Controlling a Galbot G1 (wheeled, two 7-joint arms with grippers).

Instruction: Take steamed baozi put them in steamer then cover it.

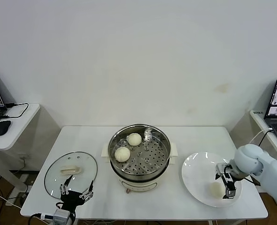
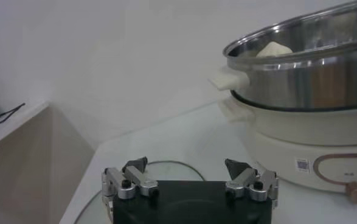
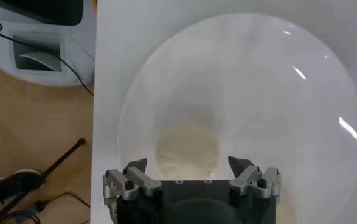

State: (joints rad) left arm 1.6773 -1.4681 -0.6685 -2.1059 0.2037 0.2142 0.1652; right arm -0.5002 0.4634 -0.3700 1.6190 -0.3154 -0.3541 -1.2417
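— From the head view, where does everything sit?
— The steamer (image 1: 139, 157) stands mid-table (image 1: 105, 199), uncovered, with two baozi (image 1: 134, 139) on its perforated tray. The cover (image 1: 71, 172) lies flat on the table to the robot's left. A white plate (image 1: 199, 176) lies to the right, two more baozi (image 1: 216, 189) on it.

— And the arms?
— The left gripper (image 1: 76, 191) waits at the near table edge beside the cover, jaws spread, holding nothing. The right gripper (image 1: 227, 183) hangs over the plate, right at a bun.

— What does the left wrist view give?
— The left gripper (image 2: 186, 167) is wide open, the cover's rim (image 2: 166, 165) lies beyond its fingertips, and the steamer (image 2: 306, 73) rises on its cream base, a bun (image 2: 273, 49) peeking over the wall.

— And the right wrist view?
— The right gripper (image 3: 188, 165) is wide open above the plate (image 3: 269, 91), with one baozi (image 3: 187, 149) between its fingertips and beneath them; they do not pinch it.
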